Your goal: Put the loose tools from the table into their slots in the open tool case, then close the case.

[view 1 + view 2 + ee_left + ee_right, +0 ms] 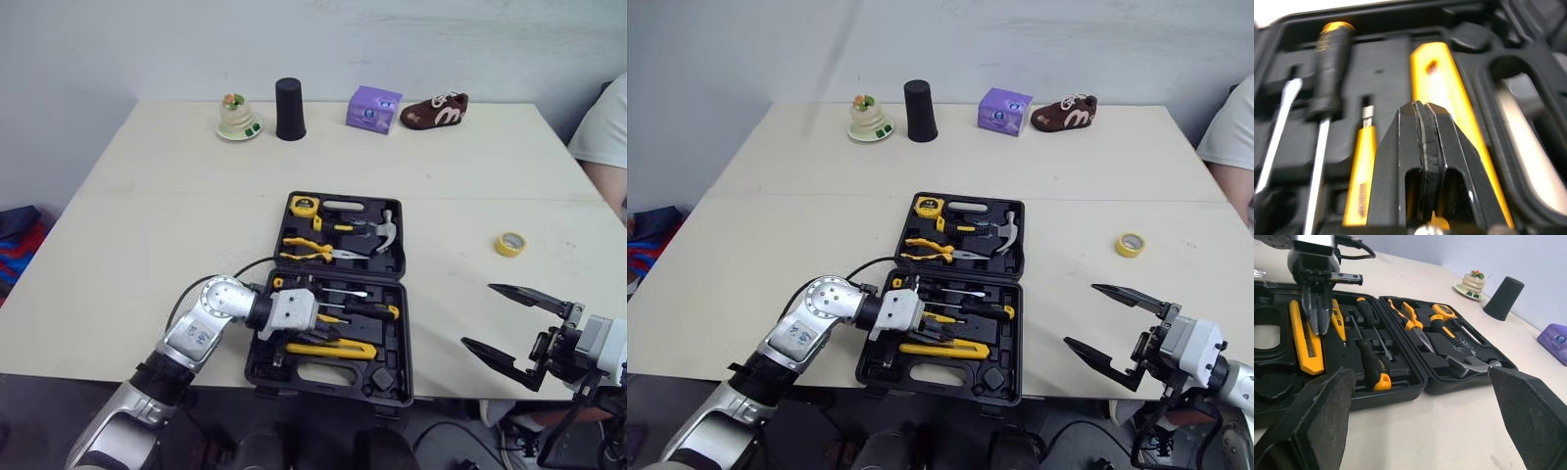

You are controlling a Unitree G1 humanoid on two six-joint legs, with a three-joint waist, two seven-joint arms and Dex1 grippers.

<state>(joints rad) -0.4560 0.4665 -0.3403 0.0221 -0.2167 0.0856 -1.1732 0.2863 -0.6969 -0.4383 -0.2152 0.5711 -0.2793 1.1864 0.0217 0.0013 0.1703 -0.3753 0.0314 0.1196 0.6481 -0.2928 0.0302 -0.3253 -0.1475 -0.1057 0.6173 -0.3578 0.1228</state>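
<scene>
**Hazards With the Left Fingers Low in the Case**

You had the left gripper (1318, 325) low over the near half of the open tool case (390, 345). Its fingers were pressed together with nothing seen between them, and their tips sat between the utility knife (328, 349) and a small yellow tool (1338, 319). A sideways pull from there would likely lever a seated tool out of its slot. A proud tool would then block the lid.

Your right gripper (477, 315) hung spread wide off the case's right side. The tape roll (509, 244) lay on the table (147, 245), well apart from the case. A shallow pinch could send it skidding.
</scene>
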